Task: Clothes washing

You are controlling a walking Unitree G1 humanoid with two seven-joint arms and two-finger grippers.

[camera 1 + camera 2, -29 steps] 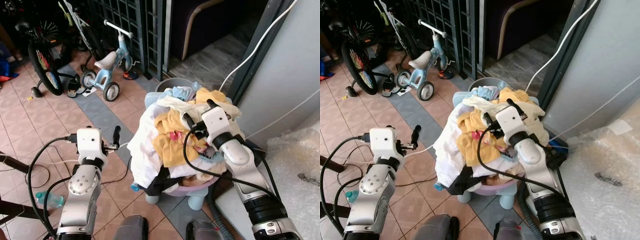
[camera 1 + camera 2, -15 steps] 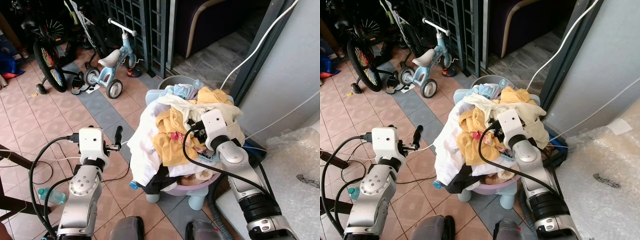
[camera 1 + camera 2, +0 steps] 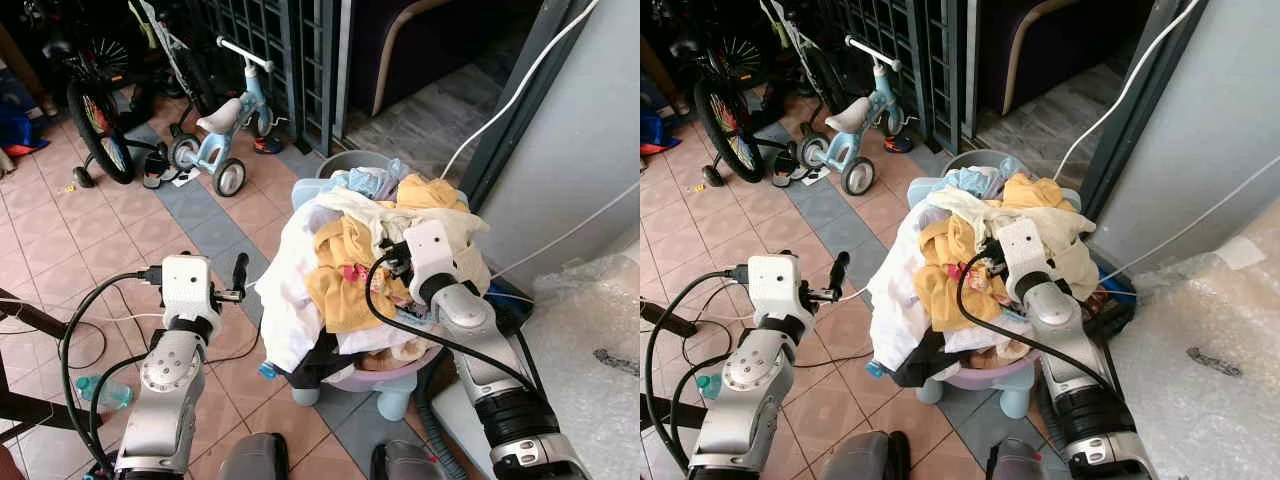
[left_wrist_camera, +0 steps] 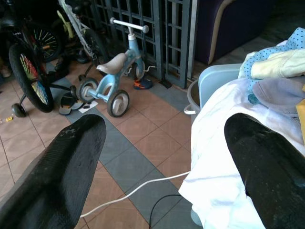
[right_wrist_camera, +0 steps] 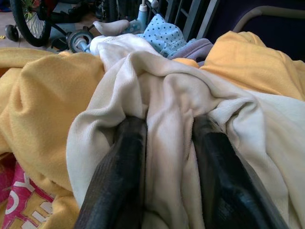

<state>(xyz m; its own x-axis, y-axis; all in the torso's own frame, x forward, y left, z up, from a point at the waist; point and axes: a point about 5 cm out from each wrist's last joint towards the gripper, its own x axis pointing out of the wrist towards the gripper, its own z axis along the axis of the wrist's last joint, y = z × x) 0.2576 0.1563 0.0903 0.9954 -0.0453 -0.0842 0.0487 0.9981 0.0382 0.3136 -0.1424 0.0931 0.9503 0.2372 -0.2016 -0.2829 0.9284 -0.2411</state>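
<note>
R gripper (image 5: 164, 157) buried in laundry heap (image 3: 350, 270), fingers clamped on fold of cream garment (image 5: 176, 100). Heap piled on pale blue stool (image 3: 395, 385), yellow cloth (image 3: 340, 280) alongside. L gripper (image 4: 162, 167) fingers wide apart, beside white sheet (image 4: 219, 143), over tiled floor (image 3: 120, 240). Child's trike (image 3: 225, 130) beyond.

I see the heap of clothes (image 3: 350, 270) piled on a tub (image 3: 390, 375) at centre, with a bucket (image 3: 345, 163) just behind it. My right tool (image 5: 167, 162) sits on the heap's right side, pinching a cloth fold (image 5: 171, 109). My left tool (image 3: 238, 272) hangs left of the heap. A tricycle (image 3: 225, 140) stands far left.
</note>
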